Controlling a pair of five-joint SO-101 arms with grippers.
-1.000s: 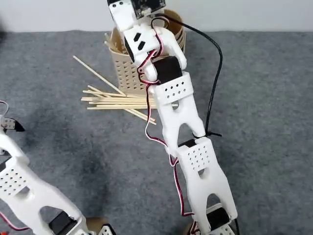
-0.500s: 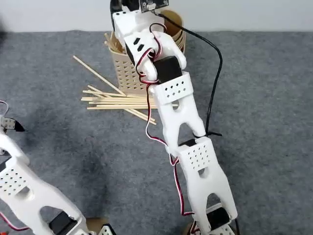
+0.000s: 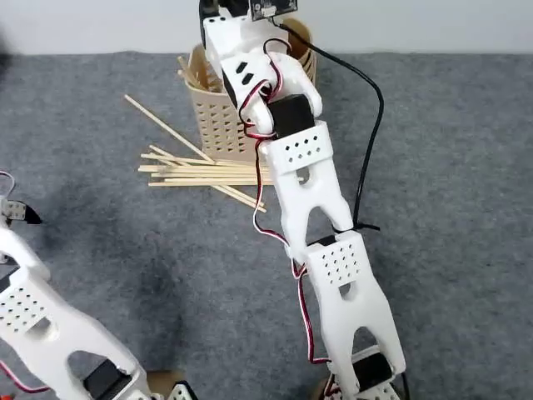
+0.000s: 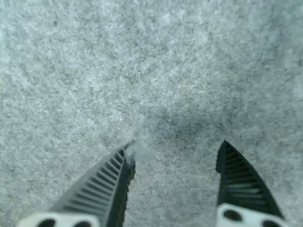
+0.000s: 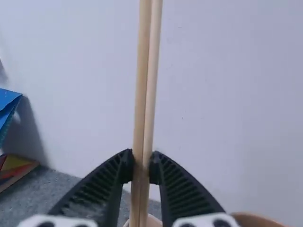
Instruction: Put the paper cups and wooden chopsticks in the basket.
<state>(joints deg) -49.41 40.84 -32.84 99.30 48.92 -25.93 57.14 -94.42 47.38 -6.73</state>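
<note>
Grey fuzzy mat (image 3: 458, 208) covers the whole table. At the left edge, low in the high view, sits the white left arm (image 3: 42, 325), and it has not moved since a second ago. Its claw, the left gripper (image 4: 177, 147), hangs over bare mat with its two black fingers spread wide and nothing between them. Next comes the pile of wooden chopsticks (image 3: 200, 171). They lie flat on the mat, just beside the basket, and one long stick pokes out slanting toward the back. The pile looks the same as before. The tan basket (image 3: 212, 125) with little holes stands at the back by the white wall (image 3: 416, 25). Some sticks already stand in its left corner. A brown paper cup (image 3: 301, 42) peeks out on its right side, inside the basket. The white right arm (image 3: 321, 208) stretches from the front edge up over the basket. Its top end has slid a little to the right and lower over the basket than it was a second ago. Its claw, the right gripper (image 5: 141, 160), is pinched tight on two held chopsticks (image 5: 147, 71), side by side and pointing straight up in front of the wall. A black cable (image 3: 371, 125) curves down the right side of this arm.
</note>
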